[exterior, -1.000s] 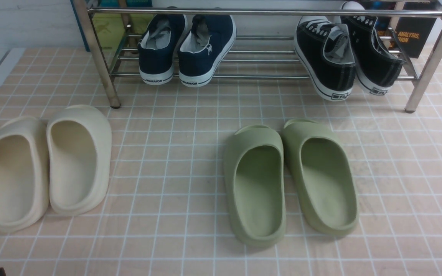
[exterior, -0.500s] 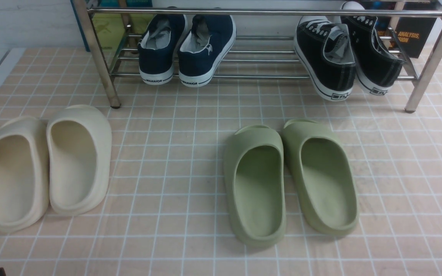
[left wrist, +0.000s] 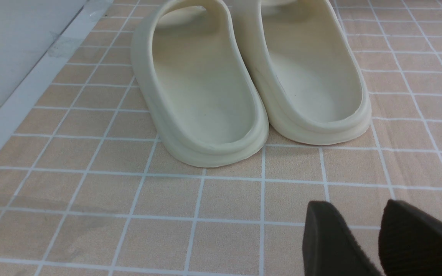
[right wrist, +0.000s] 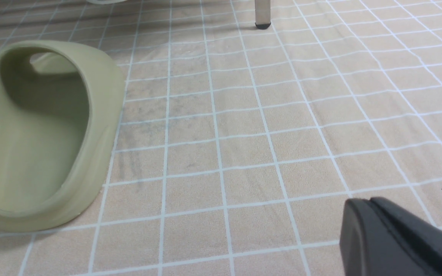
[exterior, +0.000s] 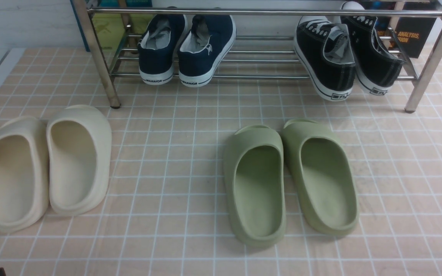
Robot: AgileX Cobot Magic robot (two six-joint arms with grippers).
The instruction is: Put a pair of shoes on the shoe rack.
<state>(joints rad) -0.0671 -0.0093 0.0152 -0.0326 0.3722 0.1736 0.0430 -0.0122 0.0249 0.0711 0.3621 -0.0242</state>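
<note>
Both sneakers (exterior: 328,57) look light and soft; I'd pinch the heels. Left claw (left wrist: 353,207) gapes empty; right (right wrist: 363,201) is closed.

Both navy blue sneakers standing on the shoe rack (exterior: 267,76) carry the word "WARRIOR" in dark capitals on the white heel band of the sole: one on the left navy sneaker (exterior: 156,53), at the left part of the rack, the other on the right navy sneaker (exterior: 202,57) beside it. Behind the rack's right end, a black book (exterior: 416,34) shows orange capitals, "ANALYSIS," with "SION" beneath. The heel marks on the black sneakers (exterior: 328,65) at the rack's right part are too small to read.
</note>
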